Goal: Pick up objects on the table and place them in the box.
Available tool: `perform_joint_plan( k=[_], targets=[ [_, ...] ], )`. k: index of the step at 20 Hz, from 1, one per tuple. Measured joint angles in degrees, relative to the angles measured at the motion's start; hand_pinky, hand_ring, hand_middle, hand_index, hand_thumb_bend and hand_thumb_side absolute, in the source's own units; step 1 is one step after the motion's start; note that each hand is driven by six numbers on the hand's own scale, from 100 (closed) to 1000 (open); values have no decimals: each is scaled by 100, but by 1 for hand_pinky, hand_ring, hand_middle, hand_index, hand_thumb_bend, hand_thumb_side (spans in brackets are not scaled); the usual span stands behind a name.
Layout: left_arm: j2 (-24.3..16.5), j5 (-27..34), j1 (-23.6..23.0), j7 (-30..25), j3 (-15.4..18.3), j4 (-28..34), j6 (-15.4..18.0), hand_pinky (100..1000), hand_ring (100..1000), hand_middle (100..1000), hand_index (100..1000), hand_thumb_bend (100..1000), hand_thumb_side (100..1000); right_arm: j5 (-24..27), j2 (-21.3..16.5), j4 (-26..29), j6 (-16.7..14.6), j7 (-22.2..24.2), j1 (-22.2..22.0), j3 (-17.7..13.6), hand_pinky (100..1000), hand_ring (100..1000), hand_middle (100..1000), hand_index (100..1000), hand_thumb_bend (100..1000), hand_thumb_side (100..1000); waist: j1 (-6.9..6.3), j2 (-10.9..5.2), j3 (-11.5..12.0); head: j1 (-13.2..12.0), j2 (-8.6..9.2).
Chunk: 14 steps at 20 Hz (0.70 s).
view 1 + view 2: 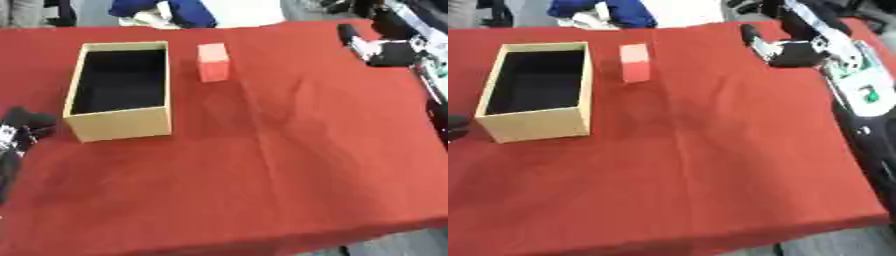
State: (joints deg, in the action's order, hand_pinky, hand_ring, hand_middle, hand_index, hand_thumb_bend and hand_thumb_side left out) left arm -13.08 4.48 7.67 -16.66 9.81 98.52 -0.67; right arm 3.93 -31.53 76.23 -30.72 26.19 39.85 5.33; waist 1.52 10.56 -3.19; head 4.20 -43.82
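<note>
1. i see the open tan cardboard box (120, 123) on the left of the red tablecloth (289, 170); its dark inside looks empty, so i judge nothing is placed yet.
2. the one object left, a small upright salmon-pink block (213, 62), stands just to the right of the box's far end, apart from it.
3. my right hand (779, 49) is at the far right, well apart from the block and carrying nothing; whether its fingers are curled or straight i cannot tell.
4. my left hand (24, 125) shows at the left edge, near the box's near corner, idle; its fingers i cannot make out either.
5. remaining, as i judge it: reach, grasp the block, drop it in.
</note>
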Motion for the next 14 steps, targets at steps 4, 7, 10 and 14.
perform_joint_plan(
  k=[4,7,10,14],
  targets=[
    [0,2,0,0,0,0,0,847,806,663,630,363,794,2,1,-2,0,3,0,0,848,938,760,961,100,365,-1,0,-5,4,0],
    [0,2,0,0,0,0,0,847,806,664,630,361,796,2,1,-3,-5,11,0,0,849,939,760,961,100,369,-1,0,-5,7,0],
    [0,2,0,0,0,0,0,847,806,664,630,360,796,2,3,-4,-14,29,0,0,849,940,760,962,100,369,-1,0,-12,26,0],
    [0,2,0,0,0,0,0,846,807,664,630,361,795,2,3,-25,-23,71,34,4,856,948,777,967,100,385,-2,0,-5,46,0]
  ],
)
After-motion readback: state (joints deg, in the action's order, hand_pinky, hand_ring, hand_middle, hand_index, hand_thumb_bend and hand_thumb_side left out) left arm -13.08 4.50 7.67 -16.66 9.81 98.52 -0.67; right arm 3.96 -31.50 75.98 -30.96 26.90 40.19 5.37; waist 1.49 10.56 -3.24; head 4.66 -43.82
